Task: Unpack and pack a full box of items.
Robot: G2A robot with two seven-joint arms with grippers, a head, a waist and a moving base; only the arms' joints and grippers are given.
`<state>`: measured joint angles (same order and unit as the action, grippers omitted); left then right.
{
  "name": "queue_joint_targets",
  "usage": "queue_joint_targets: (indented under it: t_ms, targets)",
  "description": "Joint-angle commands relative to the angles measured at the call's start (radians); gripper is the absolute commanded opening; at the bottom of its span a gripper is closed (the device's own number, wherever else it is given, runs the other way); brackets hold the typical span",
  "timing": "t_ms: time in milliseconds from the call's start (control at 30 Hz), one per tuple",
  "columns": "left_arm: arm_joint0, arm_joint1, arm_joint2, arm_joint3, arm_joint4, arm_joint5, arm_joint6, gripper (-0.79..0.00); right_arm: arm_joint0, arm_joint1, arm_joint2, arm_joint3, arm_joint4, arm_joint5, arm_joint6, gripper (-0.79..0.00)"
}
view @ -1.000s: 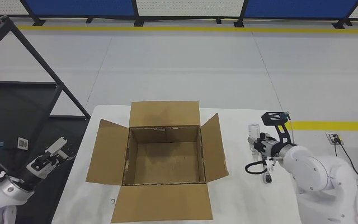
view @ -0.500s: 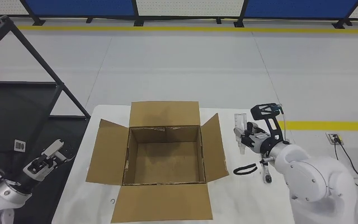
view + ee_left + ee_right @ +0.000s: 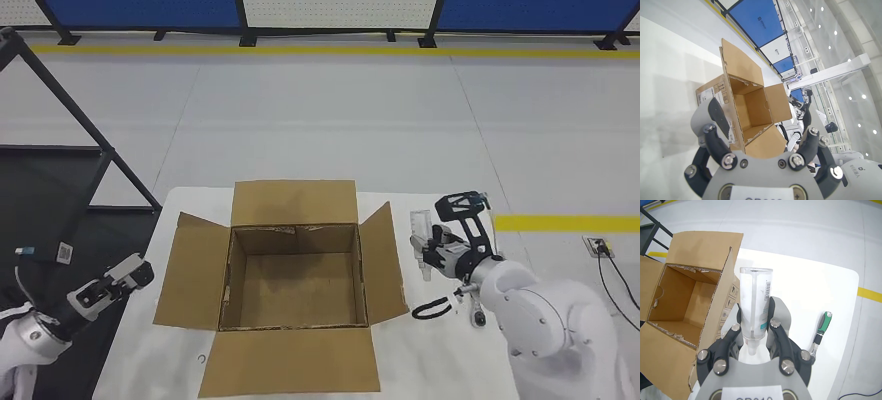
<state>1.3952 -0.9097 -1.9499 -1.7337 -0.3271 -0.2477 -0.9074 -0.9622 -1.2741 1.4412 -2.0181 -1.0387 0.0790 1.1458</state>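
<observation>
Where the table (image 3: 420,350) runs nearest the robot, the left gripper (image 3: 761,113) hangs at its left edge, jaws spread wide with nothing between them, facing the cardboard box (image 3: 296,240). On the near right part of the table lies a ratchet wrench (image 3: 821,330) with a green handle. Just left of it a black loop (image 3: 432,308) hangs from the right arm above the white surface, close to the box's right flap. The box stands upright in the middle of the table, all four flaps folded outward and its bare brown floor showing. A little farther back on the right, the right gripper (image 3: 755,305) is clamped on a clear bottle (image 3: 755,283), its fingers (image 3: 771,308) pressing the bottle's sides toward the neck end. The bottle's flat base points away from the wrist and its cap end toward it. Bottle and gripper are just beside the box's right flap, outside the box and above the table
</observation>
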Motion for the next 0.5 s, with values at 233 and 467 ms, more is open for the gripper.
queue_joint_targets:
  t_ms: [233,467]
  targets:
    - [0.013,0.003,-0.03,0.027,-0.02,-0.016,0.014,0.0,0.127,-0.01,-0.121,-0.065,-0.015,0.01,-0.077,-0.785]
    - [0.059,0.001,-0.085,0.039,-0.05,-0.032,0.056,0.0,0.297,-0.035,-0.32,0.04,-0.002,-0.024,-0.046,-0.785]
